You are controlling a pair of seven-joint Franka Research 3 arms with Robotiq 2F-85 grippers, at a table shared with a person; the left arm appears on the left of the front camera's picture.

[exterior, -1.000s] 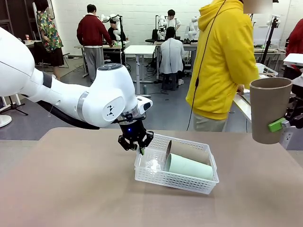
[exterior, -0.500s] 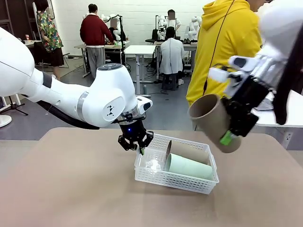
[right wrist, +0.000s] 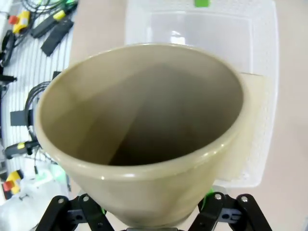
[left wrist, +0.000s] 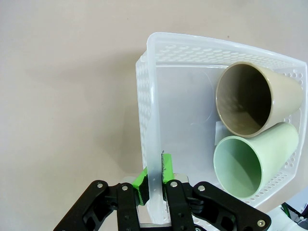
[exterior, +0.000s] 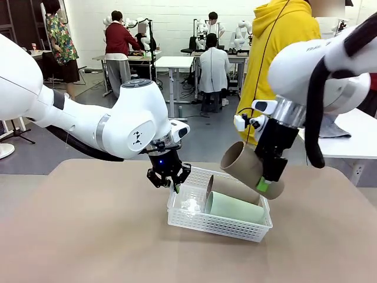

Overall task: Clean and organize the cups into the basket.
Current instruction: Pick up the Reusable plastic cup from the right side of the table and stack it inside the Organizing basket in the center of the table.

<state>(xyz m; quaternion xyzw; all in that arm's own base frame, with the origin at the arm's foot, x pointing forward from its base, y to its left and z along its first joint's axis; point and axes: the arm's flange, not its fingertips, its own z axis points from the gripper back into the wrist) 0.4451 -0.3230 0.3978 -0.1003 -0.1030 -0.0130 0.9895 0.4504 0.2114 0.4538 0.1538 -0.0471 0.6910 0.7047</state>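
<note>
While the left gripper (exterior: 171,181) stays pinched shut on the near end wall of the basket (exterior: 200,222), holding that end steady, the right gripper (exterior: 266,180) holds a brown cup (exterior: 242,167) on its side just above the far rim. Two cups lie inside already, a brown one (exterior: 234,188) at the back and a mint green cup (exterior: 235,207) in front. From where I stand, the carried cup should go down parallel to those two, on top of them, and be let go only once it rests.

Left gripper (exterior: 175,187) clamped low, right gripper (exterior: 266,184) spread wide, angled downward
</note>
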